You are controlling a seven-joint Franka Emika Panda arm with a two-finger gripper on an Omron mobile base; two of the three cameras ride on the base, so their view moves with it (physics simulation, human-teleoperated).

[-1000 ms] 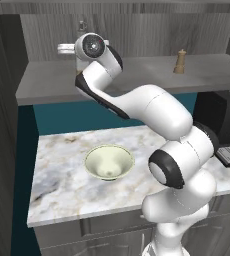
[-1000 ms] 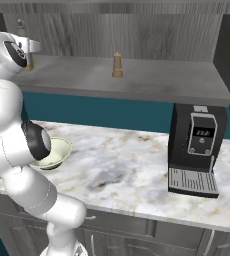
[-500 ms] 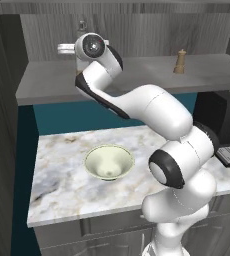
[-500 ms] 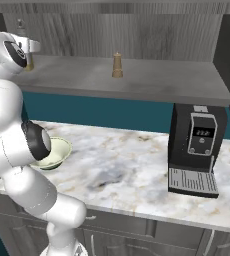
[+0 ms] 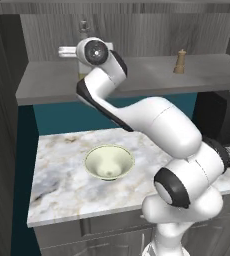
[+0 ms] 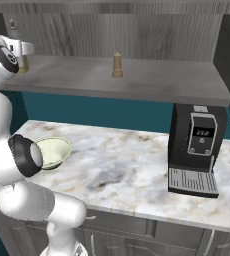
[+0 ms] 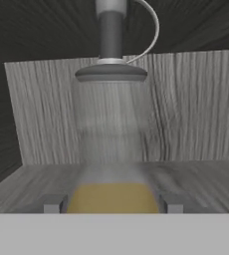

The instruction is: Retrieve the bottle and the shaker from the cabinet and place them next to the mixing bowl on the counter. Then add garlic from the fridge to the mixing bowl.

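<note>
Hand view: my gripper (image 7: 111,205) pinches the bottle (image 7: 111,144), mid-frame, in the cabinet (image 7: 196,109); nothing delivered yet.

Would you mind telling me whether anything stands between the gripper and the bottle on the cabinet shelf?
Nothing visible does. In the hand view the bottle stands upright right in front of the gripper, its base between the two fingertips, with bare cabinet shelf around it.
</note>
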